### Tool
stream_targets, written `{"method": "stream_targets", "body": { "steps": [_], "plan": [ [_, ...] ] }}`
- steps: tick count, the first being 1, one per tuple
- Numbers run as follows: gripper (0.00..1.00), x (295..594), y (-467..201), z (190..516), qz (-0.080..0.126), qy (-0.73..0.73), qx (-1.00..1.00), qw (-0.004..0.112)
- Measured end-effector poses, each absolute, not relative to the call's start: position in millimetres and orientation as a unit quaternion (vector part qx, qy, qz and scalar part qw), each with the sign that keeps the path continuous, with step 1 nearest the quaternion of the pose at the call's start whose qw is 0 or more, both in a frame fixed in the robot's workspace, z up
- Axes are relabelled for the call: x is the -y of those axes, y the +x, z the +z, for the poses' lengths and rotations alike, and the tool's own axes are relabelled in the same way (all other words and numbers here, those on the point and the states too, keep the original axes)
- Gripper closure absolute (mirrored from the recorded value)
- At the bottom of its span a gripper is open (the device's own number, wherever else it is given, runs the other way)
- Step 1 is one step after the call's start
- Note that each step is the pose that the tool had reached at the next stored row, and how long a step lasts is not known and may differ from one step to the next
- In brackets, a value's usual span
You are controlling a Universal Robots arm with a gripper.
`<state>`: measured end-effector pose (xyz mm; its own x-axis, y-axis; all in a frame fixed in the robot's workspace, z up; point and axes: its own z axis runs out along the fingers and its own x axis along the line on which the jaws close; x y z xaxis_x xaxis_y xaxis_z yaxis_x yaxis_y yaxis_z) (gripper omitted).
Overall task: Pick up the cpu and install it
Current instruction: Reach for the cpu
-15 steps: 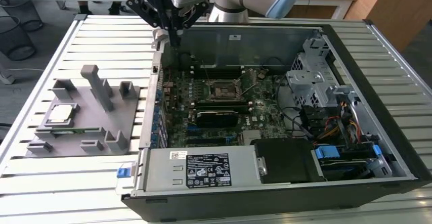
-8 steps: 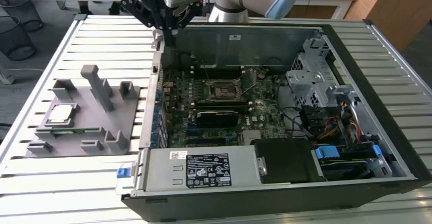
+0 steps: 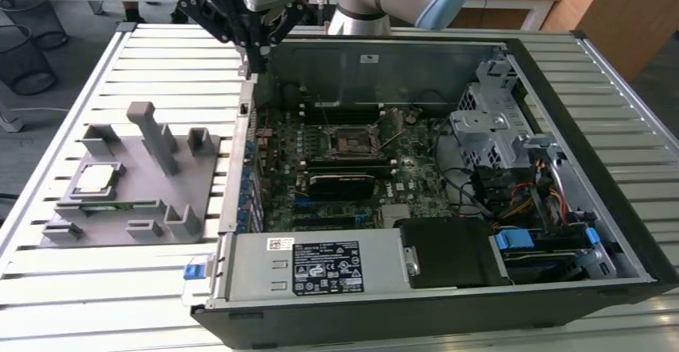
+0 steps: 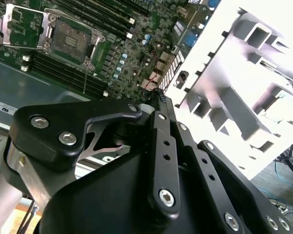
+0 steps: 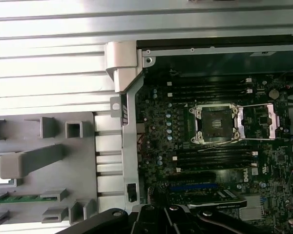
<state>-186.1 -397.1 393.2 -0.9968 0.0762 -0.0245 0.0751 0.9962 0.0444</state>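
cpu (image 3: 98, 179): light, stiff, thin, probably fragile — likely best pinched by opposite edges.
hand (image 3: 254, 58): closed, empty — well apart from cpu.

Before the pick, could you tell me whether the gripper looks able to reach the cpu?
Probably yes: the cpu lies uncovered on the grey tray, outside the case; the gripper hangs above the case's edge, with only the tray's tall post nearby.

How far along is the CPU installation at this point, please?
Done: only that the socket stands open and empty. In hand: nothing; the gripper is shut above a corner of the computer case, apart from the cpu, which lies on the grey tray. Left: both the pick-up and the install.
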Motion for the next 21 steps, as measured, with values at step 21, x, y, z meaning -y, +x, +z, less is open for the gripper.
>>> {"method": "stream_targets", "body": {
  "steps": [21],
  "plan": [
    [0.89,395,-220,393,0.022,0.038,-0.999,0.013]
  ]
}}
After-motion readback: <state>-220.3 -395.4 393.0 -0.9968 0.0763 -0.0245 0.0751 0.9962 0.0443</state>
